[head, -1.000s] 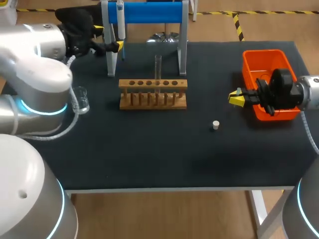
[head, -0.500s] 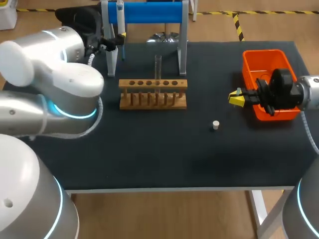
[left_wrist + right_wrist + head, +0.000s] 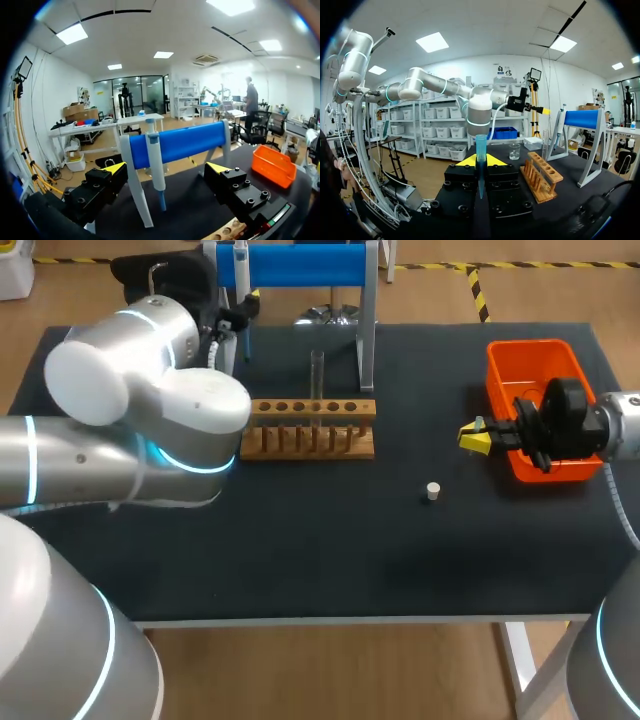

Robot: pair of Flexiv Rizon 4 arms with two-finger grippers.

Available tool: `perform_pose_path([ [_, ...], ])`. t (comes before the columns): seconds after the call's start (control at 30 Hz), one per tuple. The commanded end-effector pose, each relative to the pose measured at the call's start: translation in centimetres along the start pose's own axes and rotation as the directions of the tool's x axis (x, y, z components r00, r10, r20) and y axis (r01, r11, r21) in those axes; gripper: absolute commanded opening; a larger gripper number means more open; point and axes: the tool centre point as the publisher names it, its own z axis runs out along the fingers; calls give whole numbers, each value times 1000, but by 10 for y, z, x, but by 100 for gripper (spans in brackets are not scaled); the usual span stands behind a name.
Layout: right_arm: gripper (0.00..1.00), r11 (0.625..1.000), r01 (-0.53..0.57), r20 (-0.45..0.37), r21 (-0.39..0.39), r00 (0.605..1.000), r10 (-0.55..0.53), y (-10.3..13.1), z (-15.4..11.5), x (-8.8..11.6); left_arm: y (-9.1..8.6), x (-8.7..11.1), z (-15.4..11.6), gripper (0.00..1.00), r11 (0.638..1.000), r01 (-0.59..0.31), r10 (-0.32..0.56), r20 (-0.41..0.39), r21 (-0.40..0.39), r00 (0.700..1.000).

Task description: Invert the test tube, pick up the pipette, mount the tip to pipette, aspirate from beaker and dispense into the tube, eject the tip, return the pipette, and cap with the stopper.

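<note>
**Left tool open at the pipette, right tool holding a tip**

The left tool (image 3: pixel 238 316) is at the counter's (image 3: pixel 300 540) back edge, left of the middle, up against the stand (image 3: pixel 300 265). In the left wrist view its fingers are spread wide. The pipette (image 3: pixel 155 165) hangs on the stand's blue bar just ahead of the gap, touching neither finger.

The right tool (image 3: pixel 474 437) hangs near the right edge, just in front of the orange bin (image 3: pixel 500 360). Its fingers are clenched on a blue tip (image 3: pixel 480 145), which stands upright between them.

The tube (image 3: pixel 317 370) stands upright in the wooden rack (image 3: pixel 360 408), in front of the stand. The stopper (image 3: pixel 432 491) lies alone on the counter, between the rack and the right tool and nearer the front edge. In the right wrist view the beaker (image 3: pixel 514 151) stands on the counter beyond the rack's far end.
</note>
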Motion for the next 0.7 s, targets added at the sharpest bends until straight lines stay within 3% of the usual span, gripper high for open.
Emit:
perform_pose_path([
  [0.03, 0, 1000, 0, 2, 3, 1000, 0, 1, 0, 1, 2, 4, 19, 100, 999, 6, -10, 86, 46, 996],
  [0.6, 0, 1000, 0, 2, 3, 1000, 0, 1, 0, 1, -4, 1, 45, 99, 996, 57, -65, 130, 64, 989],
  [0.67, 0, 1000, 0, 2, 3, 1000, 0, 1, 0, 1, -5, 0, 48, 84, 996, 60, -68, 131, 61, 989],
  [0.7, 0, 1000, 0, 2, 3, 1000, 0, 1, 0, 1, -4, -1, 49, 72, 996, 62, -69, 132, 58, 989],
])
